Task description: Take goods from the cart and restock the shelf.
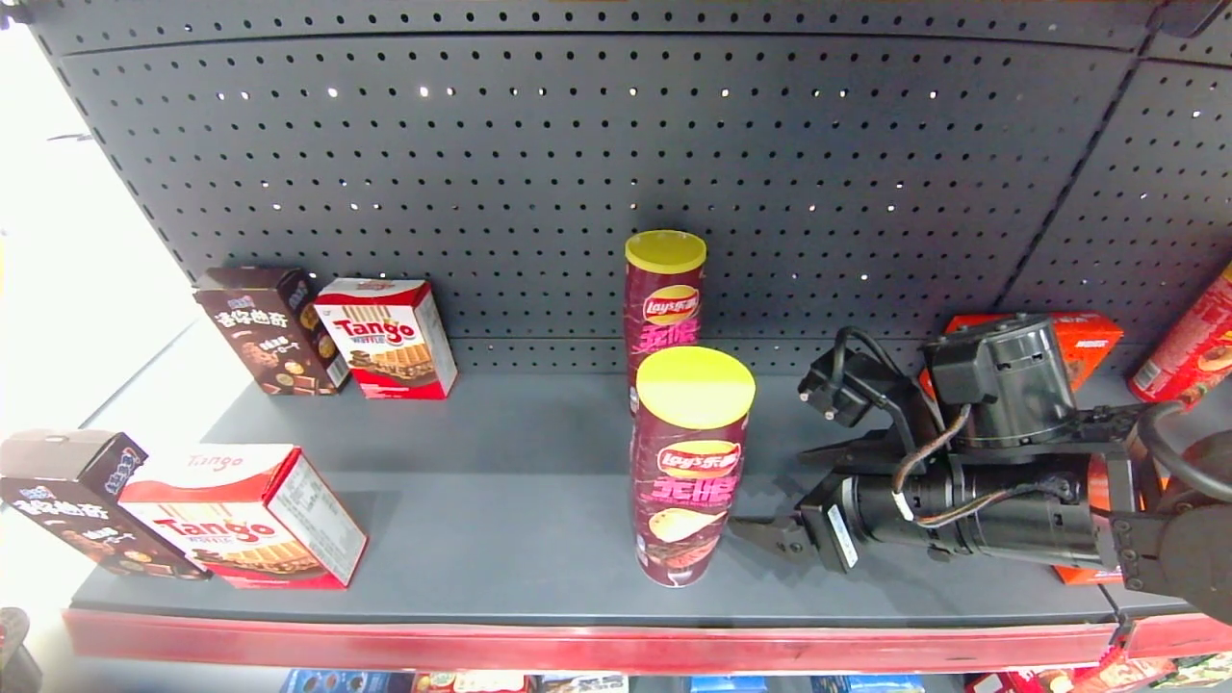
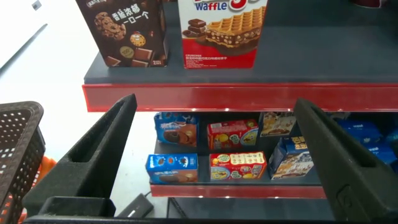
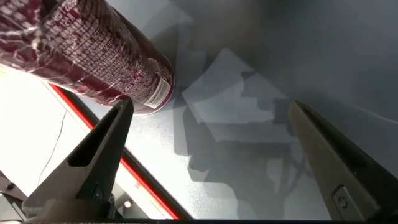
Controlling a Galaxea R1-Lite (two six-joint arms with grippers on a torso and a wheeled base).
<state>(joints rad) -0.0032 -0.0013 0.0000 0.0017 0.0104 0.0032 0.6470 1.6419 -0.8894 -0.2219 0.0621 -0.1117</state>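
Note:
On the grey shelf [image 1: 481,452] two maroon chip cans with yellow lids stand upright in a line. The front can [image 1: 689,467] is near the red front edge and the rear can [image 1: 664,298] is by the pegboard. Just right of the front can's lower part, my right gripper [image 1: 782,489] is open, with nothing between its fingers. In the right wrist view that can [image 3: 93,56] lies beyond one finger [image 3: 99,155] of the open right gripper [image 3: 210,104], apart from it. My left gripper [image 2: 214,102] is open and empty, below and in front of the shelf's red edge [image 2: 249,96].
Wafer boxes [image 1: 390,337] [image 1: 245,515] and dark cookie boxes [image 1: 274,327] [image 1: 77,500] occupy the shelf's left. An orange box [image 1: 1088,337] and a red can [image 1: 1189,351] stand behind my right arm. A dark basket [image 2: 18,143] and lower shelves of boxes [image 2: 230,134] are in the left wrist view.

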